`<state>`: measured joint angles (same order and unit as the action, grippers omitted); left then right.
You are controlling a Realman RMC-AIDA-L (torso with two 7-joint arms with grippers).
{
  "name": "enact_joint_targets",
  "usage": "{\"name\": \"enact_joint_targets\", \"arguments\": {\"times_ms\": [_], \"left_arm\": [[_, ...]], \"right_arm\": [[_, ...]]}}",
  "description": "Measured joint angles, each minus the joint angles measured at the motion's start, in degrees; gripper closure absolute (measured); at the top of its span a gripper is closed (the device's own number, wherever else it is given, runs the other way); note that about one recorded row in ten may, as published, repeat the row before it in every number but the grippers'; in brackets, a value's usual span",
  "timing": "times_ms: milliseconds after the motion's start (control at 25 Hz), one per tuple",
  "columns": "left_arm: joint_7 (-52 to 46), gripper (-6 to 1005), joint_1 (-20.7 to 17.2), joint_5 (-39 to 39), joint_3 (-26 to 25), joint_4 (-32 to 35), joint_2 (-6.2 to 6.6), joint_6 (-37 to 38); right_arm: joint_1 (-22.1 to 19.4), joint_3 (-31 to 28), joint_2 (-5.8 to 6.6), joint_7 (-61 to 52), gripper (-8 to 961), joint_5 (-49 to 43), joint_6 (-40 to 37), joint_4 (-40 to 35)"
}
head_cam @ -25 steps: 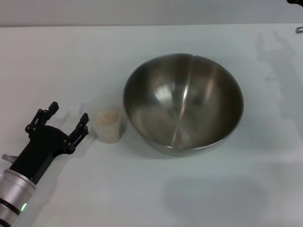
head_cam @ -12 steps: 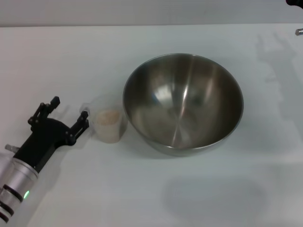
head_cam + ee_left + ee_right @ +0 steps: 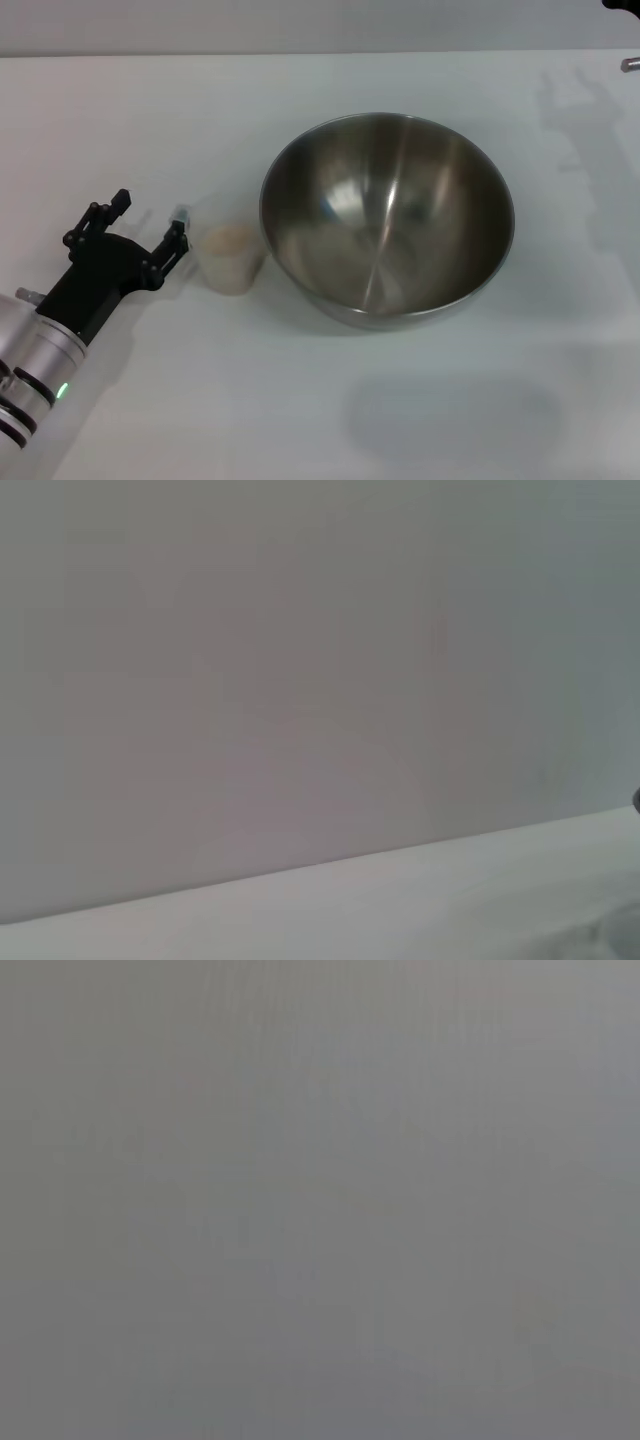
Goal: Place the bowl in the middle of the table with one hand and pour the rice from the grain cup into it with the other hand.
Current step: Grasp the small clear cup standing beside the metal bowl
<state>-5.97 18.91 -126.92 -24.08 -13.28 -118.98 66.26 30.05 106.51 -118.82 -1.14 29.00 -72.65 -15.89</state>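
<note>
steel bowl is set mid-table, empty. grain cup w/ rice sits touching bowl's left side. left gripper is spread wide nr left edge, just short of cup; cup should be straddled squarely before closing. right gripper not seen.

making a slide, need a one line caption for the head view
Open left gripper beside the small clear plastic grain cup of pale rice, next to the large empty stainless-steel bowl on the white table.

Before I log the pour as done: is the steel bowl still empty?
Empty. The bowl shows only bare shiny steel inside; the rice sits in the upright grain cup beside it.
</note>
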Motion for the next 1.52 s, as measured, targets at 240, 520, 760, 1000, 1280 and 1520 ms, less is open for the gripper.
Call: {"name": "enact_joint_targets", "arguments": {"times_ms": [240,520,760,1000,1280,1520], "left_arm": [[-0.3,382,0.0,0.0,-0.8,-0.2,-0.1,0.0],[0.0,592,0.7,0.0,-0.8,-0.9,-0.11,-0.7],[-0.4,731,1.4,0.0,-0.8,-1.1,-0.11,-1.3],[-0.6,953,1.8,0.0,-1.9,-1.5,-0.11,-2.2],[0.2,978,1.8,0.1,-5.2,-2.5,-0.1,-1.2],[8.5,978,2.5,0.1,-7.1,-3.6,-0.12,3.9]], "right_arm": [[0.7,0.0,0.15,0.0,512,0.0,0.3,0.3],[1.1,0.0,0.16,0.1,512,0.0,0.3,0.4],[1.1,0.0,0.1,0.1,512,0.1,0.3,0.4],[0.9,0.0,0.0,0.1,512,0.2,0.2,0.3],[0.8,0.0,-0.01,0.0,512,0.3,0.0,0.1],[0.8,0.0,-0.01,0.0,512,0.3,-0.1,0.1]]}}
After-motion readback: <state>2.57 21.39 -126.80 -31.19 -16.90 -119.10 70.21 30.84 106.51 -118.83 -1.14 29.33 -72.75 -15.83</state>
